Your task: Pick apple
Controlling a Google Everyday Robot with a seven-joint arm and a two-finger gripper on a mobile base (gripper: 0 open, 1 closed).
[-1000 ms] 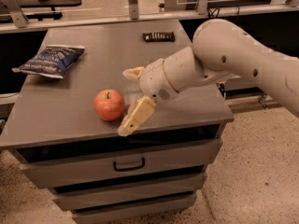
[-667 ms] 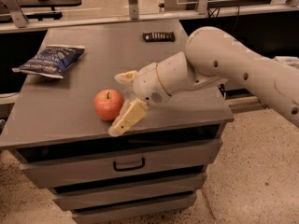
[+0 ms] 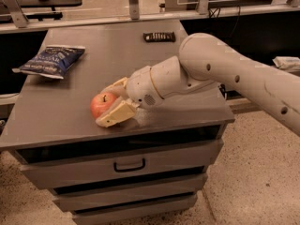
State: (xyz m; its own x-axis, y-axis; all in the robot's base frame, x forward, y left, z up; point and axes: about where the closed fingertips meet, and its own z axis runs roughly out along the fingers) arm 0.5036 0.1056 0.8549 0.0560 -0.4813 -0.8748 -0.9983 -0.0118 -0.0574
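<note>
Resting on the flat grey cabinet top (image 3: 56, 102), near its front edge and left of centre, the apple (image 3: 100, 105) is shown upright, round and glossy, red-orange with a short dark stem. The gripper (image 3: 106, 106) is positioned around the apple with its jaws partly open: one cream-coloured finger (image 3: 118, 84) lies behind the fruit and the other (image 3: 116, 115) lies in front of it, low over the surface. Whether the pads touch the skin cannot be determined; no lift is shown.

Compared with 0.7 s ago, the gripper has been advanced to the left, so that the apple, formerly just beside the fingertips, is now enclosed between the fingers. The apple's place on the top is practically unchanged.

The smooth white arm (image 3: 220, 69) is extended in from the right. A crinkled blue snack bag (image 3: 51, 60) lies at the left rear, and a flat dark rectangular object (image 3: 159, 36) at the rear edge. A drawer (image 3: 129, 165) with a dark handle is fitted below.
</note>
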